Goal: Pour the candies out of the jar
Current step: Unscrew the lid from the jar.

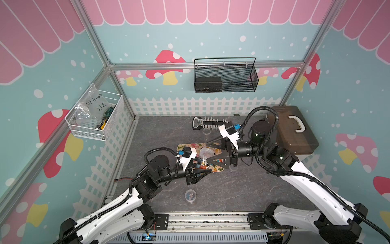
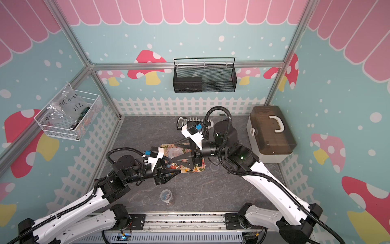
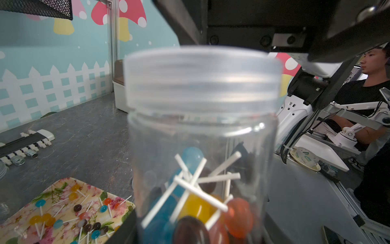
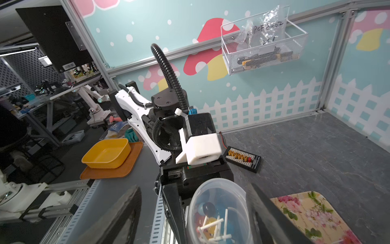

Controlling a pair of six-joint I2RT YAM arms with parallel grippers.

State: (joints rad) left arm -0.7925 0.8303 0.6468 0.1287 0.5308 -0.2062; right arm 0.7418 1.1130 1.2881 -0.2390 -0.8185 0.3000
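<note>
Your left gripper (image 1: 205, 172) is clamping the clear jar (image 3: 200, 131) upright, just off the robot-side edge of the floral tray (image 4: 306, 213). Candies (image 3: 196, 202) are sitting inside it, more lying scattered on the tray. Your right gripper (image 1: 206, 152) is holding its jaws apart, straddling the jar's top.

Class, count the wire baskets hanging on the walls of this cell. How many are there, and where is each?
2. A black mesh basket hangs on the back wall; a white wire basket hangs on the side wall at the robot's left. No others show.
</note>
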